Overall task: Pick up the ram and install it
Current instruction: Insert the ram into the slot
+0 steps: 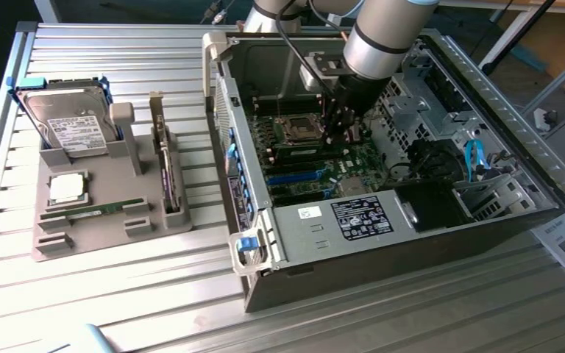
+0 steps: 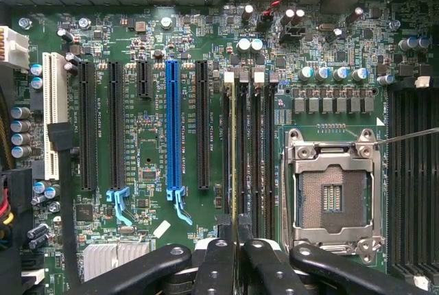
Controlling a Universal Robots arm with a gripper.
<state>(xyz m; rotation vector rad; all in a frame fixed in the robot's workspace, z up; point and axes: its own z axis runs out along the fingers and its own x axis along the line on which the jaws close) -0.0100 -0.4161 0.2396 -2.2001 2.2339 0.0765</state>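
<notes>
My gripper is shut on the ram, a thin green board seen edge-on that runs out from between the black fingers. The ram lines up along the row of black memory slots beside the open processor socket. Whether it sits in a slot I cannot tell. In the exterior view the gripper reaches down into the open computer case, just over the motherboard. A second green ram stick stands on its long edge in the grey holder at the exterior view's left.
The holder also carries a hard drive, a square silver processor and an upright dark expansion card. Long expansion slots, one of them blue, lie beside the memory slots. Case walls and drive cages close in around the arm.
</notes>
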